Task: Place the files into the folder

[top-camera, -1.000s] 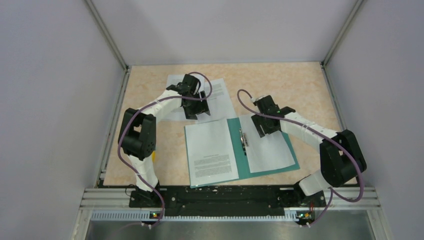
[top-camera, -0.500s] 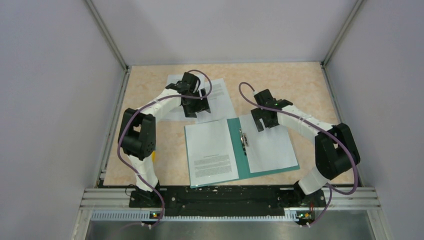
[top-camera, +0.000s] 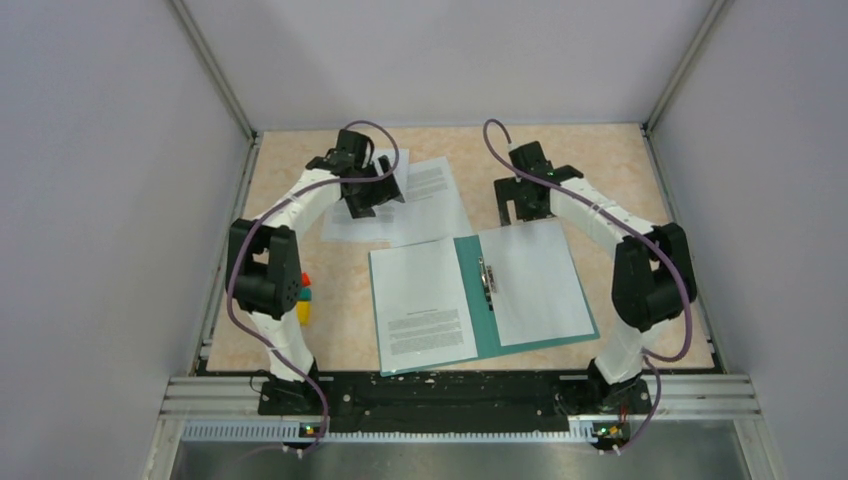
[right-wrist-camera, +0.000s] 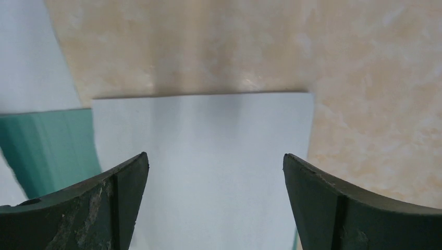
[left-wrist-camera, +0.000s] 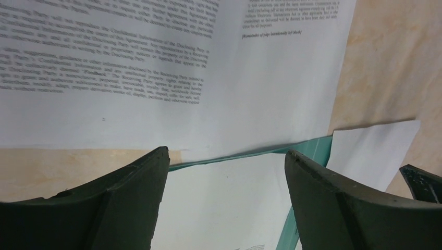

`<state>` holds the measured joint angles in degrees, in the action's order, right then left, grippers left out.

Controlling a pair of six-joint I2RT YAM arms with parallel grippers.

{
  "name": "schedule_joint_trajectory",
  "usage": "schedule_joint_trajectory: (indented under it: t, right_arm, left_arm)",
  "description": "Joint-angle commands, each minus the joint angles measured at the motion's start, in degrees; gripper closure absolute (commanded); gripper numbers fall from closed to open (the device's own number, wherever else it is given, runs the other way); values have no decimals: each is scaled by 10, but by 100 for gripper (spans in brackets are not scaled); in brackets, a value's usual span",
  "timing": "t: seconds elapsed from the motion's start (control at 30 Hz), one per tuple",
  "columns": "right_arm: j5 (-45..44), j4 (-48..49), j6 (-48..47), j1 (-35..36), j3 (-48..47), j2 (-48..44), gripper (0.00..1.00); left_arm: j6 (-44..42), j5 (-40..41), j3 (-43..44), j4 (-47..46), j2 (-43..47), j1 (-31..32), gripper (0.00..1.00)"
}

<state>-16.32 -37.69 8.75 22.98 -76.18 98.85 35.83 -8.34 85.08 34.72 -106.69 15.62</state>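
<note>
The teal folder (top-camera: pixel 470 312) is lying open in the middle of the table (top-camera: pixel 610 160), its metal fastener (top-camera: pixel 487 276) running along the spine. A printed sheet (top-camera: pixel 420 300) is resting on its left half and a blank sheet (top-camera: pixel 540 285) on its right. More loose files (top-camera: pixel 432 200) are lying just beyond its far left corner. The left gripper (left-wrist-camera: pixel 226 156) is hovering over these pages with its jaws spread wide, grasping nothing. One italic line there seems to read "Remainder of page intentionally left blank"; the rest is too blurred to read. The right gripper (right-wrist-camera: pixel 215 159) is hanging over the blank sheet's far edge, jaws released and empty.
</note>
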Motion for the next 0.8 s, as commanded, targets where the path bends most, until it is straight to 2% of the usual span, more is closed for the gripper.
schedule_joint_trajectory:
  t: [0.0,0.23,0.5,0.63,0.77]
  right_arm:
    - [121,46,52,7,-85,55,1]
    - [181,64,84,27,-269,203,1]
    - [243,50,77,23,-440,370,1]
    - [280,43,84,20,-485,412,1]
    - [296,62,100,22,-466,415,1]
  left_arm:
    - [-13,-9,19,-36,42,-51,13]
    - [-24,36,26,-41,29,-117,11]
    - [-36,-1,102,-42,-79,-182,6]
    - [-41,25,130,-23,-123,-187,5]
    - [-46,31,148,-9,-156,-188,4]
